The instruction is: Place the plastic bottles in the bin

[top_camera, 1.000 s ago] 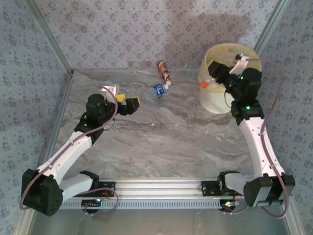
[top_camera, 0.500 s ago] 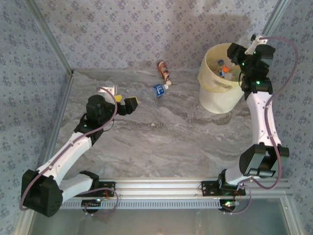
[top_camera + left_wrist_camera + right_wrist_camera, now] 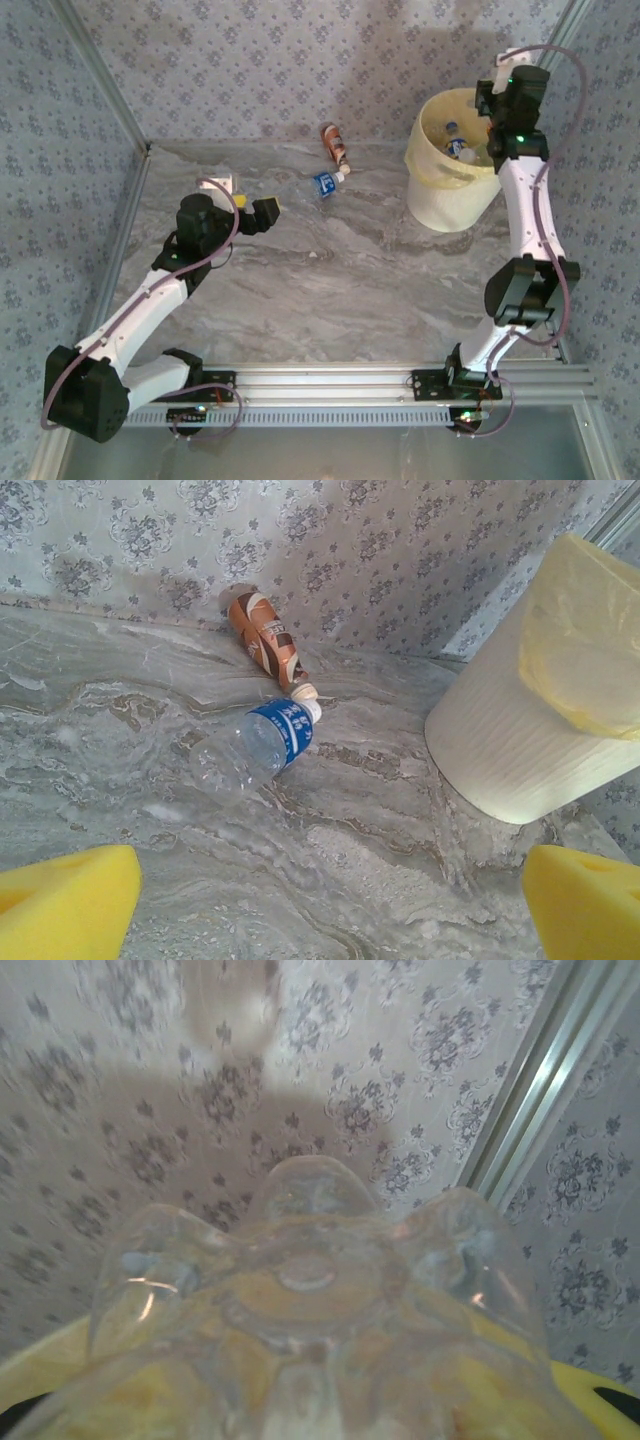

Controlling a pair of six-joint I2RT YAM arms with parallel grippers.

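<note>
Grey marbled tabletop (image 3: 350,290), closed in by walls of patterned wallpaper, seen from above. Two black and white robot arms are bolted at its near edge.

The left claw (image 3: 262,213) sits over the left middle of the tabletop and points towards the far right. Its two yellow foam pads (image 3: 60,905) are spread wide, with nothing between them. Ahead of this claw, well apart from the pads, a blue-labelled bottle (image 3: 255,750) lies on its side on the tabletop, clear and see-through, its white cap aimed mostly to the right. Just beyond it, a brown-labelled bottle (image 3: 266,640) lies on its side at the foot of the back wall. The cap ends of the two bottles are close together; whether they touch cannot be told.

The bin (image 3: 440,205), a large pale yellow round bucket, stands at the far right of the tabletop, well to the right of both lying bottles.

The right arm stretches up along the right wall and bends over the bin, so that the right claw (image 3: 492,105) hangs above the bin's far rim. This claw is closed around a clear bottle (image 3: 310,1290). Its wrist camera looks straight at the bottle's lobed, see-through base, very close, with yellow showing at both lower corners. Inside the bin, below that claw, lie several bottles (image 3: 455,143) with coloured labels.
</note>
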